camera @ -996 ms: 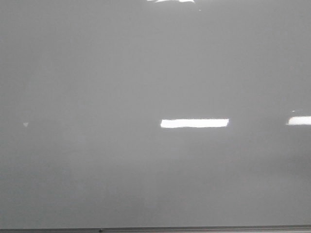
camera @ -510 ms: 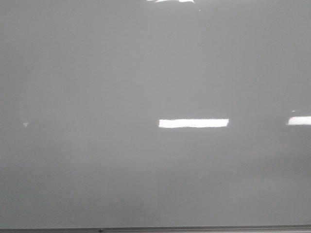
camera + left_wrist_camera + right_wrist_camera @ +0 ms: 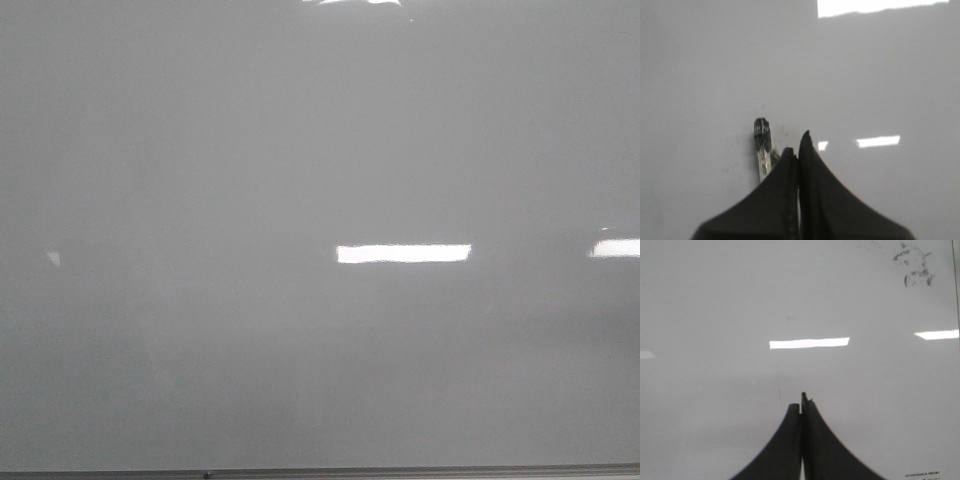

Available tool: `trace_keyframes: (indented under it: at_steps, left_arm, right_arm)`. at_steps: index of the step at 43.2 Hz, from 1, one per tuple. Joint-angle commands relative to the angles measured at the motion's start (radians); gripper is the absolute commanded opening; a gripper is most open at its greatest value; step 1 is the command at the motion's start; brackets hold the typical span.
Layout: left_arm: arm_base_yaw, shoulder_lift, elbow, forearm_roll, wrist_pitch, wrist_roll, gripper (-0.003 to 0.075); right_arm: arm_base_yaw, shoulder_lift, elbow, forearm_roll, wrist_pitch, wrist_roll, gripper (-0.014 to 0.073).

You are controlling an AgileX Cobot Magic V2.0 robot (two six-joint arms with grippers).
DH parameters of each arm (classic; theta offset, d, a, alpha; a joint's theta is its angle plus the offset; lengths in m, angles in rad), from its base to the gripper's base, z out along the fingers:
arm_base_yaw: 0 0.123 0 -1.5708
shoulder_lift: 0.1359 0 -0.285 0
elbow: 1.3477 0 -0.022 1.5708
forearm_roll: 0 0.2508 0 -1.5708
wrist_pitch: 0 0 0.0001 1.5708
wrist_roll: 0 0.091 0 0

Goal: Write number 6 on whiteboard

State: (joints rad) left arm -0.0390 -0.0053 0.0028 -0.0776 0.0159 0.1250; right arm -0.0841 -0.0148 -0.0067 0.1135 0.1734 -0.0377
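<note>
We saw the whiteboard filling the front view, pale and glossy, with its dark frame strip along the lower edge and only bright light reflections on it. No number 6 was drawn anywhere we could find; neither arm showed in the front view.

In the left wrist view the left gripper had its jaws pressed together, and a marker showed past the fingertips, apart from the gripper. It sat along one side of the fingers, not between the tips, so the jaws were not holding it. Its long axis ran roughly with the fingers, dark tip leading, near the board surface; contact we could not judge.

The right gripper was also closed, with nothing visible in it, facing bare board with some faint dark smudges off to one side.

We judged the left arm to be the writing one, the stroke not yet begun.
</note>
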Motion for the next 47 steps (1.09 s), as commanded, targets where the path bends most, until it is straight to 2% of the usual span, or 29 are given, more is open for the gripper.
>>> trace_keyframes:
  at_steps: [1,8,13,19,25,29,32,34,40,41,43,47]
  left_arm:
    - [-0.007,-0.013,-0.066,-0.026,-0.135,-0.009,-0.002]
    - [-0.007,0.059,-0.26,-0.018,0.021,-0.009,-0.002]
    - [-0.007,0.195,-0.37,-0.018,0.119,-0.009,-0.002]
    - [-0.007,0.337,-0.42,-0.017,0.118,-0.009,-0.002]
    - [-0.007,0.403,-0.422,-0.017,0.098,-0.009,-0.002]
    - [-0.007,0.409,-0.422,-0.017,0.094,-0.009,-0.0004]
    - [-0.007,0.409,-0.422,-0.017,0.082,-0.009,0.0061]
    - [-0.007,0.409,-0.422,-0.017,0.075,-0.009,0.0137]
    - [-0.007,0.409,-0.422,-0.017,0.061,-0.009,0.0463]
    - [-0.007,0.409,-0.422,-0.017,0.059,-0.009,0.0516]
    - [-0.007,0.409,-0.422,-0.017,0.054,-0.009,0.0567]
    - [-0.007,0.409,-0.42,-0.017,0.052,-0.009,0.0586]
  right_arm:
    - [-0.005,-0.008,-0.132,0.005,-0.024,-0.001,-0.0068]
    - [-0.005,0.093,-0.325,0.013,0.153,-0.001,-0.0066]
    - [-0.005,0.223,-0.429,0.046,0.179,-0.001,-0.0066]
    - [-0.005,0.32,-0.474,0.05,0.127,-0.001,-0.0067]
    - [-0.005,0.331,-0.476,0.05,0.107,-0.001,-0.0062]
    - [-0.005,0.331,-0.476,0.05,0.111,-0.001,0.001]
    - [-0.005,0.331,-0.476,0.05,0.114,-0.001,0.015]
    - [-0.005,0.331,-0.476,0.05,0.114,-0.001,0.0262]
    - [-0.005,0.331,-0.476,0.05,0.113,-0.001,0.0587]
    - [-0.005,0.331,-0.476,0.05,0.113,-0.001,0.0619]
    - [-0.005,0.331,-0.476,0.05,0.113,-0.001,0.0667]
    - [-0.005,0.331,-0.476,0.05,0.113,-0.001,0.0647]
